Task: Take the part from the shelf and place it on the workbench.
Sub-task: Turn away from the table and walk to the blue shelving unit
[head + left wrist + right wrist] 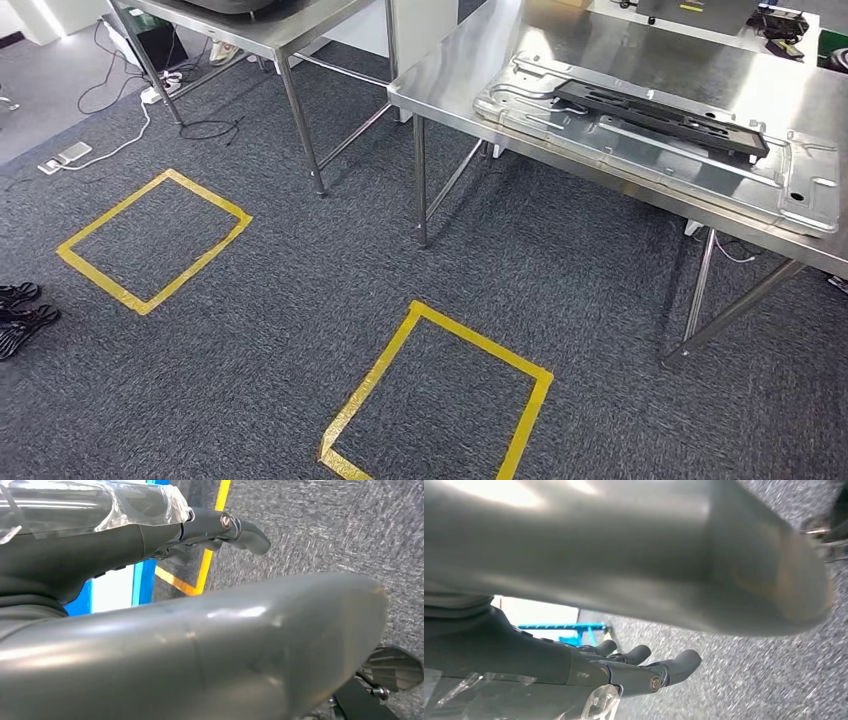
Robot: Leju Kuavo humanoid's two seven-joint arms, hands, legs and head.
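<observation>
One part (665, 118) lies on the workbench (600, 40) at the right of the scene, towards its near edge. It is a long, flat, black piece, framed like a shallow tray with ribs and openings along its length, and it runs slantwise from the left-far end to the right-near end. It rests on one large silver stamped metal panel (640, 150), pale and embossed with raised channels, with a dark hole near its right-near corner. The panel lies flat on the steel top and reaches almost to the bench's near edge.

A second steel table (270, 35) stands to the left and farther off, with cables (130, 120) trailing on the floor beneath it. Two yellow tape squares (150, 240) mark the grey carpet (300, 320), one at the left, one near the middle foreground.

The left hand (210, 530) hangs over the carpet with its dark fingers stretched out, holding nothing. The right hand (639, 667) likewise holds nothing, its fingers extended side by side and slightly apart.
</observation>
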